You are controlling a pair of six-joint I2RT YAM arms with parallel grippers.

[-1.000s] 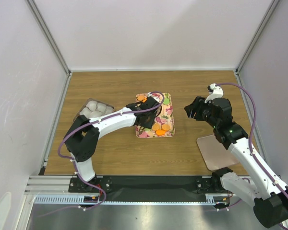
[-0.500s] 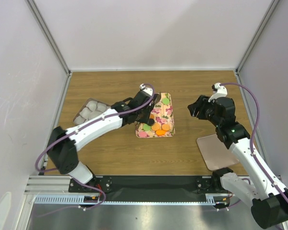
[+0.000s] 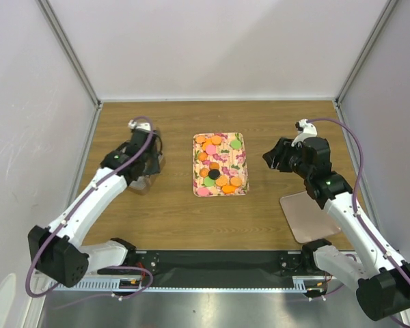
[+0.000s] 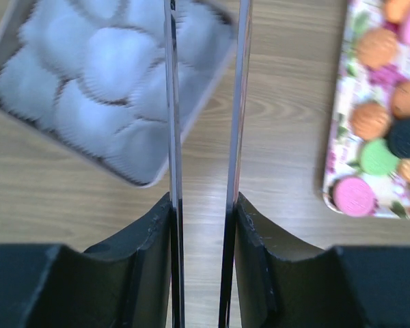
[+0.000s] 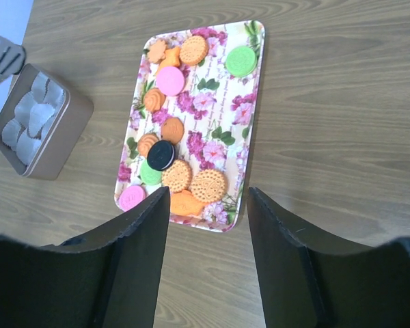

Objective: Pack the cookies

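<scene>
The cookies (image 3: 217,171), orange, pink, green and one black, lie on a floral tray (image 3: 237,156) at the table's middle; they also show in the right wrist view (image 5: 172,130) and at the right edge of the left wrist view (image 4: 377,157). My left gripper (image 3: 147,161) (image 4: 203,205) is shut on a pair of thin metal tongs (image 4: 171,102). The tongs' blades stand slightly apart above a tin of white paper cups (image 4: 133,179); I see no cookie between them. My right gripper (image 3: 273,156) (image 5: 208,198) hangs open and empty right of the tray.
The tin (image 5: 51,147) stands left of the tray, mostly hidden under the left arm from above. A flat pinkish lid (image 3: 306,217) lies at the near right under the right arm. Walls close in on three sides of the table.
The left arm has swung left with the tongs, from over the tray to over the tin. The right arm has hardly moved.
</scene>
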